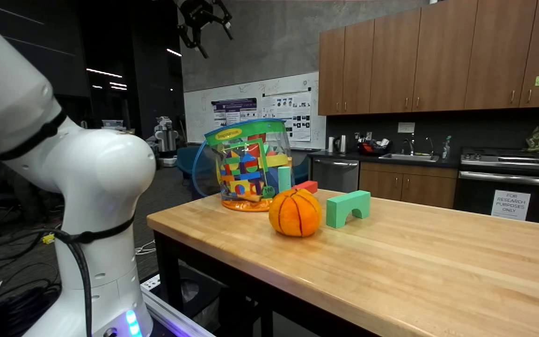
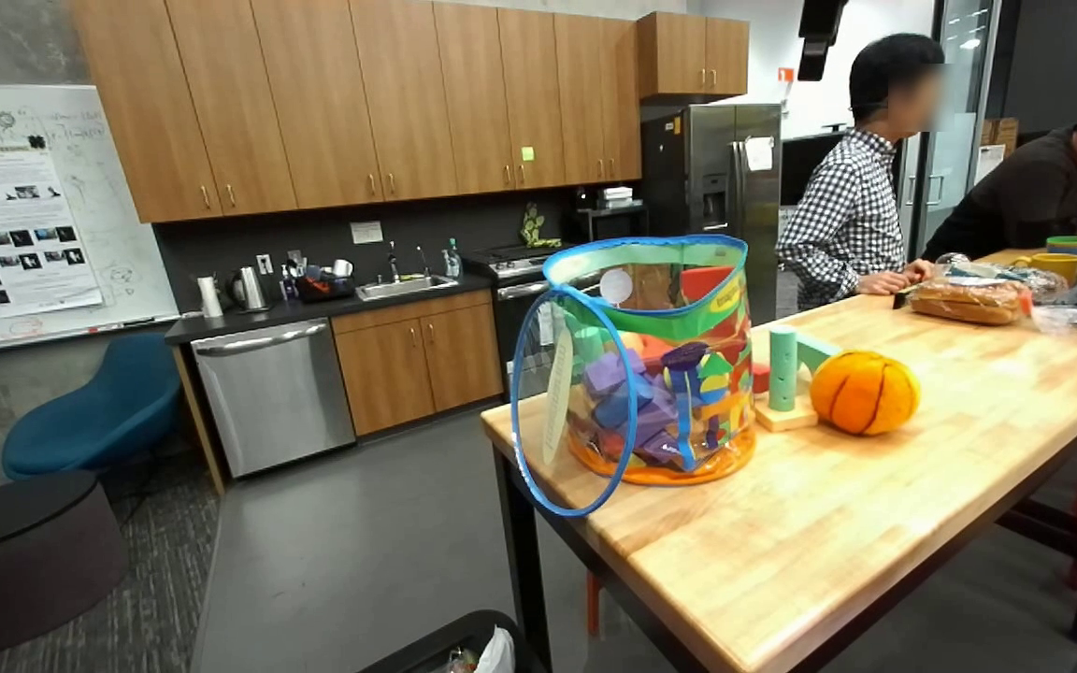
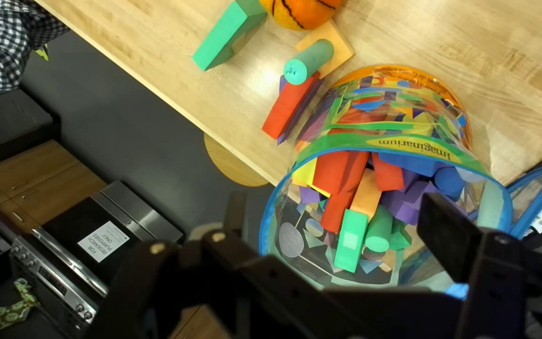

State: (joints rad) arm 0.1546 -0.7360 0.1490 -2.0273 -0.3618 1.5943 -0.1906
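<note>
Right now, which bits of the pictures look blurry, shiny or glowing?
Wrist view: the gripper looks dark and fuzzy; in an exterior view, the face above the checked shirt is blurred and the orange base of the toy bag glints; in an exterior view, lights low on the white arm glow blue.

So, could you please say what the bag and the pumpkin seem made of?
The bag looks like glossy, clear plastic: blocks show through its shiny wall. The pumpkin seems matte, perhaps felt or plush: no sharp highlights, dark seam-like lines.
</note>
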